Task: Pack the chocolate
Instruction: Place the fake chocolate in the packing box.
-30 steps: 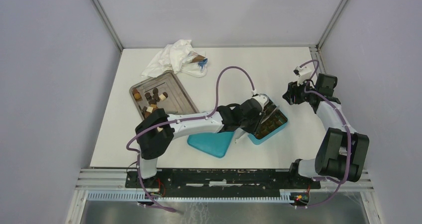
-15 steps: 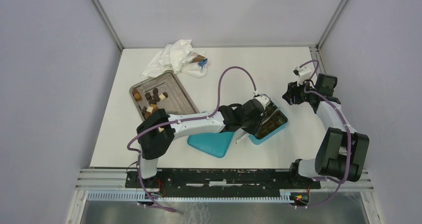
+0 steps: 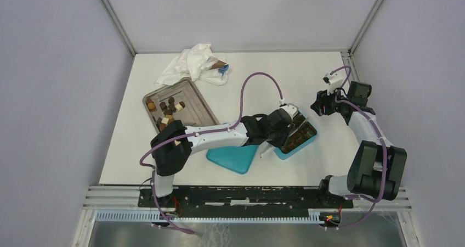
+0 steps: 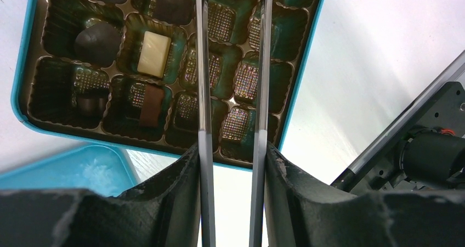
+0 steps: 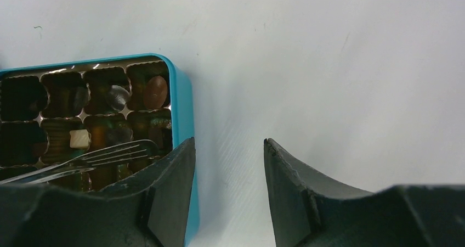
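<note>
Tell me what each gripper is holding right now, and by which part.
The left gripper holds metal tongs, its fingers pressing the outer sides of the two blades, over the teal box. The right gripper holds nothing.

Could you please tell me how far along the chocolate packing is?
Partly done: a few chocolates sit in the teal box, many cups empty. In hand: the left gripper holds tongs over the box. Left: the pieces on the metal tray, and the lid lying beside the box.
</note>
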### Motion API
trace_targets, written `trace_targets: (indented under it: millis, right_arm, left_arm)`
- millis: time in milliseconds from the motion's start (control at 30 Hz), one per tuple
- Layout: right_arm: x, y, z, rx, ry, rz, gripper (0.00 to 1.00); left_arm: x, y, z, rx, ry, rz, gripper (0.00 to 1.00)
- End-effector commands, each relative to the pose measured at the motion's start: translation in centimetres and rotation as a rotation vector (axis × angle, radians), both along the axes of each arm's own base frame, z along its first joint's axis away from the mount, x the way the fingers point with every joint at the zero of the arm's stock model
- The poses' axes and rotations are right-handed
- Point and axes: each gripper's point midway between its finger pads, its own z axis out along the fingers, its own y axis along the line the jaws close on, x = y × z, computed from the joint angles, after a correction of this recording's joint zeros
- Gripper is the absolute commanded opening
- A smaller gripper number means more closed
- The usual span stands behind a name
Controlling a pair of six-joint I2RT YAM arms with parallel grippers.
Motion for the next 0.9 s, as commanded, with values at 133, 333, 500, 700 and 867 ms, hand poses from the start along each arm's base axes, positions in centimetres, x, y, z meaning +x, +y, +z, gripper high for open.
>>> trace_targets:
  millis: [133, 333, 500, 700, 867]
  right_arm:
    - [0.2, 0.1, 0.3, 0.001, -0.022, 0.025, 0.54]
    - [0.0, 0.6, 0.7, 0.01, -0.036, 0.062, 0.54]
    - [-0.2, 1.0, 0.8, 0.016, -0.043, 0.086, 0.55]
    - [-0.4, 1.2, 0.9, 0.023, -0.046, 0.101, 0.55]
    - [-0.4, 1.3, 0.9, 0.027, -0.045, 0.107, 0.55]
  left_arm:
    - [0.8, -1.4, 4.4, -0.11, -0.067, 0.012, 0.43]
    - [0.8, 0.5, 7.3, -0.181, -0.116, 0.054, 0.39]
    - [1.0, 4.2, 8.3, -0.168, -0.147, 0.114, 0.39]
    - [2.5, 12.3, 7.8, -0.093, -0.142, 0.249, 0.39]
    - [3.9, 21.1, 7.6, -0.046, -0.116, 0.409, 0.4]
